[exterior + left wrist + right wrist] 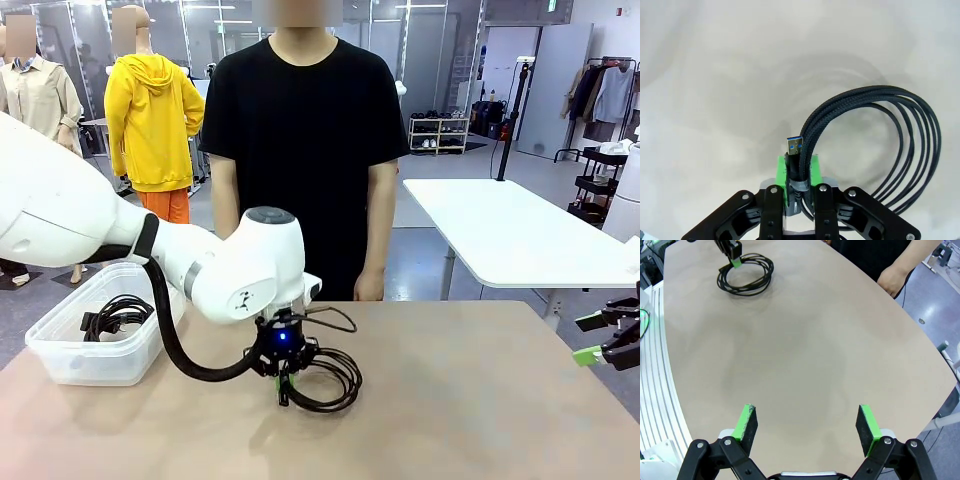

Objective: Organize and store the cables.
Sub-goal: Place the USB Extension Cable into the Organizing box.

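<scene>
A coiled black cable (325, 380) hangs just above the tan table (450, 400) near the middle, and my left gripper (285, 385) is shut on it. In the left wrist view the green pads (783, 172) clamp the cable (880, 145) just below its blue USB plug (794, 145), with the loops hanging to one side. The right wrist view shows the same coil (745, 274) far off. Another coiled cable (115, 318) lies inside the clear plastic bin (60, 352) at the table's left. My right gripper (600, 338) hangs open at the right edge, its fingertips (746, 421) wide apart over bare table.
A person in a black shirt (305, 130) stands at the far side with hands down; one hand (891, 277) is near the table edge. A white table (520, 230) stands behind on the right. The left arm's thick black hose (185, 355) loops beside the bin.
</scene>
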Motion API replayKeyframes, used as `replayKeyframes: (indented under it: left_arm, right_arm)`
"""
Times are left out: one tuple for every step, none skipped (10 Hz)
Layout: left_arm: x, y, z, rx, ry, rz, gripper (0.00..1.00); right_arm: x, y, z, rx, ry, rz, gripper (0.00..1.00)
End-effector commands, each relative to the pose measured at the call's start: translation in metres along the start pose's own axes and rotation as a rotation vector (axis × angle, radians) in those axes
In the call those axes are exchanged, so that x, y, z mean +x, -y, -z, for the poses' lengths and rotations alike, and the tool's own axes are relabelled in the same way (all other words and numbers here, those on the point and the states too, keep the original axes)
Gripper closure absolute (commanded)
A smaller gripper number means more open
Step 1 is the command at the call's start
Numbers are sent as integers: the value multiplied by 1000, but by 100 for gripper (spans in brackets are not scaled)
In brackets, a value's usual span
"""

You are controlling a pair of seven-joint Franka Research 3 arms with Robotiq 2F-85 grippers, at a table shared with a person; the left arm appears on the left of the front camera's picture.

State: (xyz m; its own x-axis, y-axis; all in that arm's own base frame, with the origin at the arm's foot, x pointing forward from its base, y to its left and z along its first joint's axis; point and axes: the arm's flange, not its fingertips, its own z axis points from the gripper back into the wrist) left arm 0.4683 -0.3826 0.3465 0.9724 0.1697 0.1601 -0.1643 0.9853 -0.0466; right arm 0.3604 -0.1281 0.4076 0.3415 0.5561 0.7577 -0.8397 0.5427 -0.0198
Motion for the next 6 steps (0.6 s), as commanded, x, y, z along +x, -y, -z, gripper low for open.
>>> replayKeyframes:
  left_arm:
    - [2, -12, -53, -43, 8, 146, 100]
    - [3, -20, -77, -31, 52, 203, 100]
    - [2, -28, -98, -28, 81, 252, 100]
    - [1, -36, -112, -39, 114, 252, 100]
    - [1, -43, -121, -51, 142, 235, 100]
    - [0, -49, -126, -51, 162, 217, 100]
  right_arm:
    - [4, 1, 0, 1, 9, 19, 0]
    - [4, 1, 0, 1, 9, 19, 0]
    - [4, 1, 0, 1, 9, 19, 0]
    - [4, 1, 0, 1, 9, 19, 0]
    - [4, 1, 0, 1, 9, 19, 0]
    - [4, 1, 0, 1, 9, 19, 0]
